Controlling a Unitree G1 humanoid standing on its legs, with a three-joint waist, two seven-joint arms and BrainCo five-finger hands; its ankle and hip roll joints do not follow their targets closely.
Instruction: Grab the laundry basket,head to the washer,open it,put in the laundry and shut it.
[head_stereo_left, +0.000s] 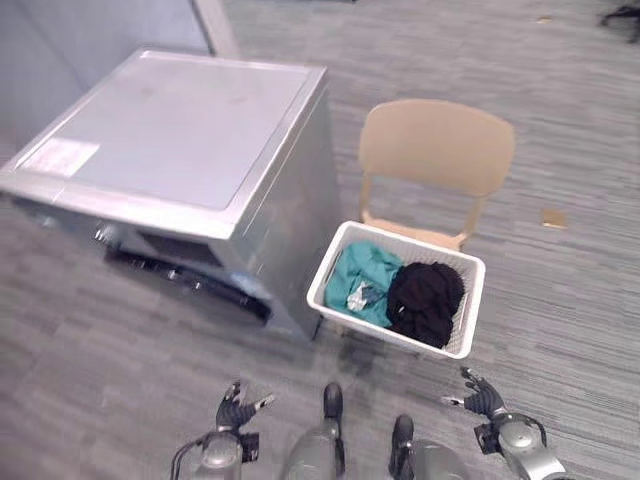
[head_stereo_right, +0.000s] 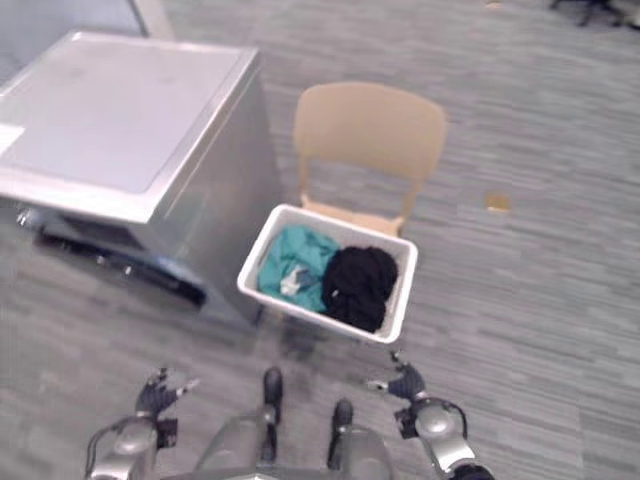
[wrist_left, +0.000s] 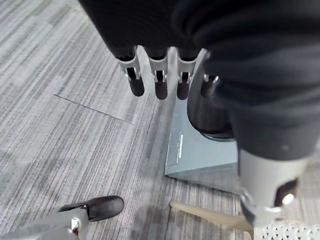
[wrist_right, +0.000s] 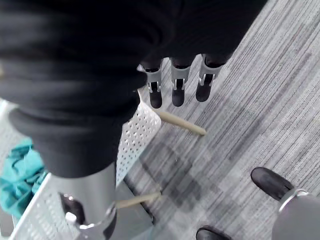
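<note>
White perforated plastic marked my target: the laundry basket (head_stereo_left: 330, 262) sat on the seat of a tan chair (head_stereo_left: 437, 148), just right of the washer (head_stereo_left: 170, 140), holding a teal garment (head_stereo_left: 361, 280) and a black one (head_stereo_left: 427, 298). Both of my hands hung low and apart from it, the left hand (head_stereo_left: 238, 408) near the washer's front corner, the right hand (head_stereo_left: 481, 397) below the basket's right end. Each had its fingers relaxed and spread, gripping nothing. I judged the grab not yet begun. To do it well I needed each hand at one short end, fingers hooked under the rim, lifting level so the clothes stayed in. The chair's backrest blocked any reach from behind, and the washer's side crowded my left approach. A small brown scrap (head_stereo_left: 553, 217) lay on the grey carpet (head_stereo_left: 560, 300), well clear.
</note>
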